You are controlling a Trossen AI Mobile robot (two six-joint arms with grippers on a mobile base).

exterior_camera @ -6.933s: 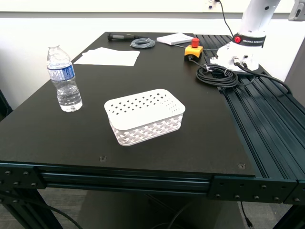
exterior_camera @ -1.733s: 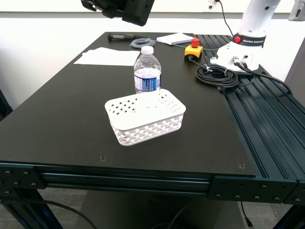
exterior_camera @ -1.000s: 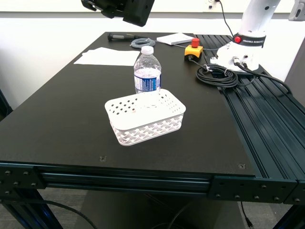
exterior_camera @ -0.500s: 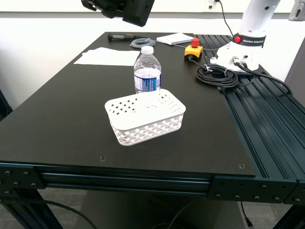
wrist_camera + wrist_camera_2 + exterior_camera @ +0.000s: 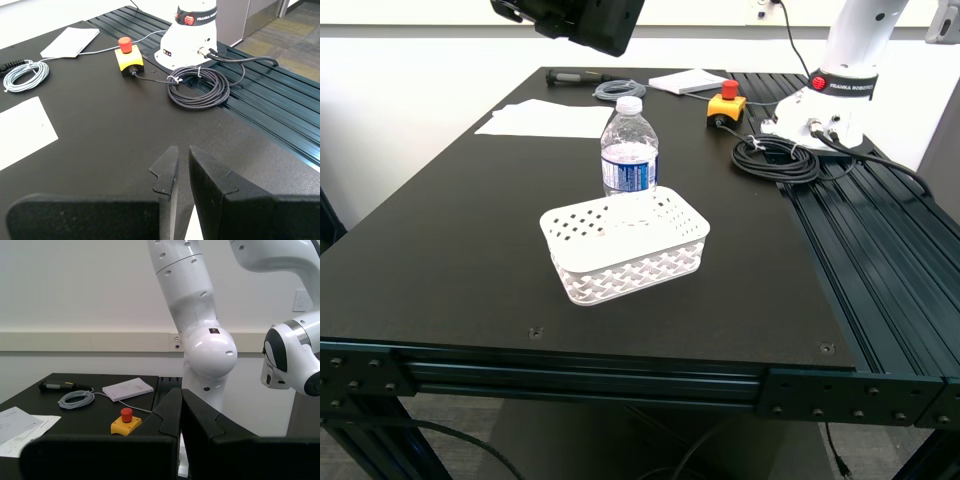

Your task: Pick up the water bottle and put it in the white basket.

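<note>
The water bottle (image 5: 629, 160) stands upright in the white basket (image 5: 640, 265), which sits near the middle of the black table (image 5: 470, 260). No gripper touches either one. A dark arm part (image 5: 585, 18) hangs above the table's far side at the top of the exterior view; I cannot tell which arm it is. My first gripper (image 5: 182, 165) is shut and empty, high over the table. My second gripper (image 5: 181, 405) is shut and empty, facing the white robot. The bottle is out of both wrist views, and only a sliver of the basket shows in the first.
A white robot (image 5: 835, 95) stands at the table's far corner on the exterior view's right, beside a black cable coil (image 5: 775, 158) and a yellow stop button (image 5: 725, 105). White papers (image 5: 548, 120) and a grey cable (image 5: 619, 91) lie at the back. Ribbed rails (image 5: 880, 250) run along the exterior view's right.
Earliest, the bottle stood on the table at the exterior view's left with no arm in view. Since 1.7 s ago it stands in the basket and nothing has visibly moved.
</note>
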